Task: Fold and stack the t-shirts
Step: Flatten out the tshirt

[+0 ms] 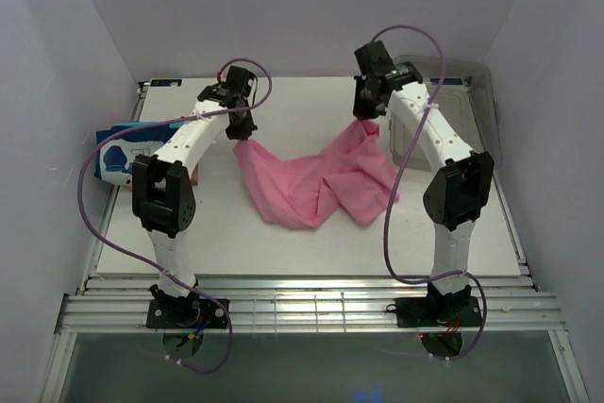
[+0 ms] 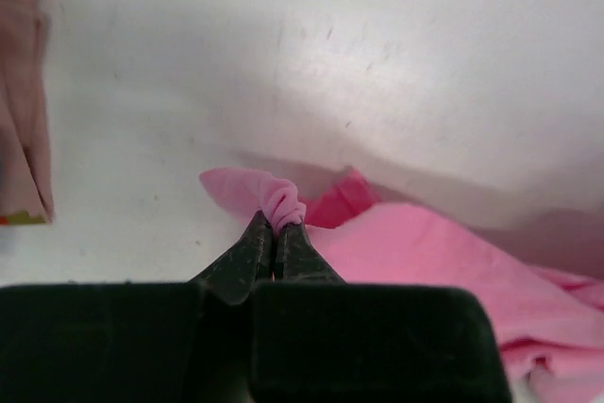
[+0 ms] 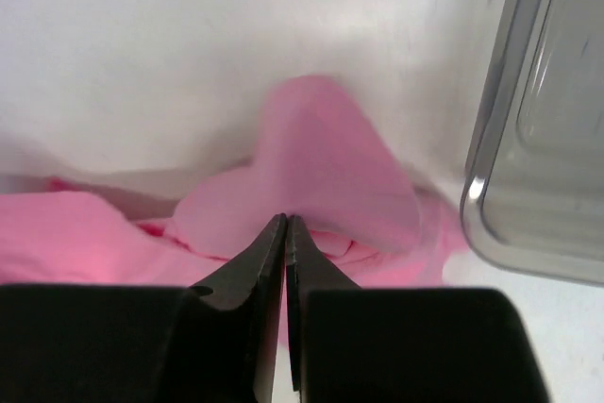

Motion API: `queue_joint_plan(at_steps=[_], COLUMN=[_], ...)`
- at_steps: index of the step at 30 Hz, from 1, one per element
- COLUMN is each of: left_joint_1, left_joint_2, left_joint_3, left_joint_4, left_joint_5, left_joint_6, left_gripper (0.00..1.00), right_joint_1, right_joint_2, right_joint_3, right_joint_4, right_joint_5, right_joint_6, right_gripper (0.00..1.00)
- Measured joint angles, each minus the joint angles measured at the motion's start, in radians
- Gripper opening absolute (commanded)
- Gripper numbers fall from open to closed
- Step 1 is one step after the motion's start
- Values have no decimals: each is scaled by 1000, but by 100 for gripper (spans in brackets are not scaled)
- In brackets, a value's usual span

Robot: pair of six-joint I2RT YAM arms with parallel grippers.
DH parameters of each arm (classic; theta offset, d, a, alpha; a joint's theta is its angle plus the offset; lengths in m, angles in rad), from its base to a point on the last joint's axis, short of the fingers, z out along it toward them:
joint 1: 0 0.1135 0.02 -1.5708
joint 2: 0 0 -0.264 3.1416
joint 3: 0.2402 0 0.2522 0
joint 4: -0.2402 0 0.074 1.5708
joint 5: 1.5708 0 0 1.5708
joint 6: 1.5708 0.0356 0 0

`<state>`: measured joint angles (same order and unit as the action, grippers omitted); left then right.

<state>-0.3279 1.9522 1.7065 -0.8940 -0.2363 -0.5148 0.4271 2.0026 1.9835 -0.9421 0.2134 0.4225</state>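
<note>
Plain pink t-shirt (image 1: 316,186) droops crumpled between two pinched-up ends.

My work surface is a white table (image 1: 311,252), matt, with faint scuffs and a few dark specks visible in both wrist views. A clear plastic bin (image 1: 464,92) stands at its far right corner, on my right-hand side. The right wrist view shows a rounded, grey-rimmed corner of the bin (image 3: 547,139) resting on the tabletop. White walls (image 1: 66,54) enclose the table on three sides. A slatted metal rail (image 1: 311,310) runs along the near edge.
</note>
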Motion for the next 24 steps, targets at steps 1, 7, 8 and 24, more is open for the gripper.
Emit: queue_joint_plan(at_steps=[1,7,8,24], left_joint_1=[10,74,84,108], left_joint_2=[-1,-5,-5,-444], left_joint_3=[60,332,367,-201], left_joint_4=[-10,-91,-103,47], left_joint_5=[-1,-14,-20,107], left_joint_6=[3,1,-2,-18], left_gripper=[0,0,0,0], right_joint_1=[-7,-65,-75,-74], right_joint_2=[9,-77,-103,-342], right_joint_3=[101,288,273,-227], right_joint_4=[-24,-28,-24,79], right_joint_5=[-2,-14,-14,-110], right_joint_6=[-6,-15,-15,-7], right_gripper=[8,8,8,12])
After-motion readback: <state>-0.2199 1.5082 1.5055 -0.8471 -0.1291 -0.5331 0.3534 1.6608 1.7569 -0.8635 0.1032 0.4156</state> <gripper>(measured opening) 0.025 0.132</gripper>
